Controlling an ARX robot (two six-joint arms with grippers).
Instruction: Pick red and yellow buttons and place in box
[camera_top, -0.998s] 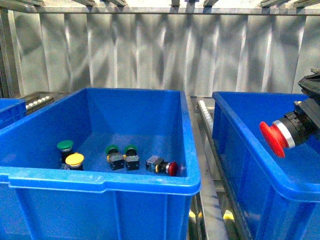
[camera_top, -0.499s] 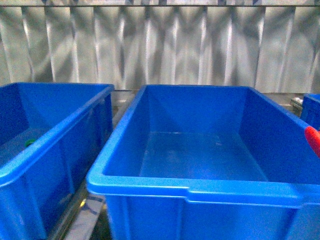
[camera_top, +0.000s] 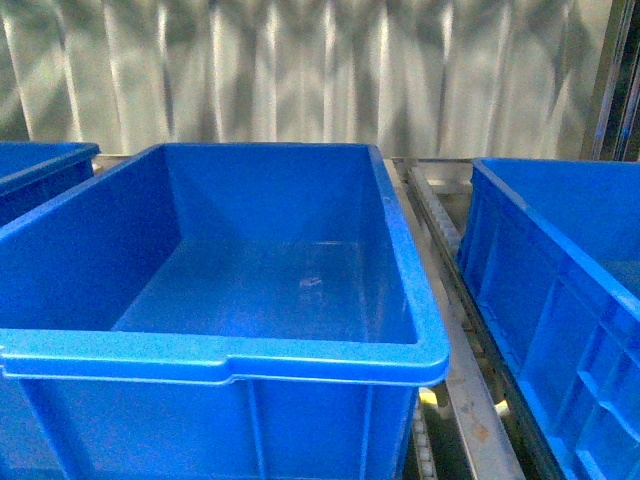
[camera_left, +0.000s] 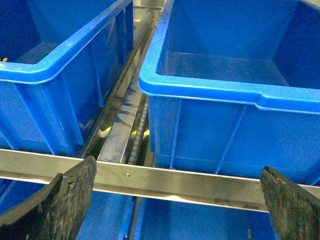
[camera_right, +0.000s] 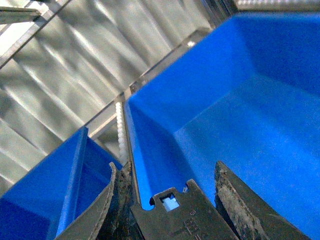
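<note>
My right gripper (camera_right: 170, 202) is shut on the red button (camera_right: 182, 220). Only its dark grey body shows between the fingers (camera_right: 240, 205), and the red cap is hidden. Beyond the jaws lies the inside of a blue box (camera_right: 260, 110). In the front view an empty blue box (camera_top: 230, 355) fills the middle, and neither gripper shows there. My left gripper (camera_left: 177, 200) is open with nothing between its worn pads (camera_left: 65, 200). It hangs over a steel rail (camera_left: 165, 180) in front of two blue boxes. The yellow button is out of view.
Another blue box (camera_top: 560, 270) stands to the right across a roller track (camera_top: 450, 300). The corner of a third box (camera_top: 40, 160) shows at the left. A corrugated metal wall (camera_top: 320, 70) closes the back. In the left wrist view, a gap with rollers (camera_left: 127, 125) separates the boxes.
The front view has swung away from the box holding the buttons to an empty box. The red button in my right gripper has slid out of that view.
</note>
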